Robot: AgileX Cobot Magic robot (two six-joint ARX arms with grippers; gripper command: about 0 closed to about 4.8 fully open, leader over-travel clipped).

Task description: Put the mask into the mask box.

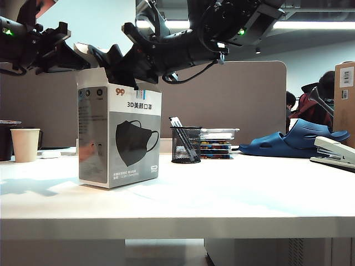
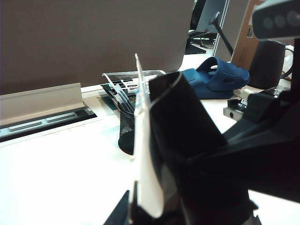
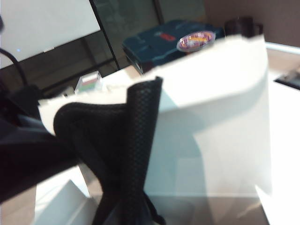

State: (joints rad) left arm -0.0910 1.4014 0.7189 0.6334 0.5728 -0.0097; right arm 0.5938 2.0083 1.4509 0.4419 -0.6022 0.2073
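Observation:
The mask box [image 1: 119,136] stands upright on the left half of the white table, its top flaps raised. My left gripper [image 1: 83,55] comes in from the left and is shut on one white top flap [image 2: 143,154], seen edge-on between its jaws [image 2: 136,206]. My right gripper [image 1: 130,66] reaches across from the upper right and is shut on the black mask [image 3: 126,140], holding it at the box's open top. The mask [image 2: 183,122] hangs right beside the held flap. Another white flap [image 3: 225,108] stands behind the mask. The box's inside is hidden.
A black mesh pen cup [image 1: 186,144] stands just right of the box, with a stack of flat cases [image 1: 216,143] behind it. A paper cup [image 1: 25,144] is at the far left. Blue slippers [image 1: 294,141], a stapler [image 1: 335,152] and a cardboard carton [image 1: 345,100] are at the right.

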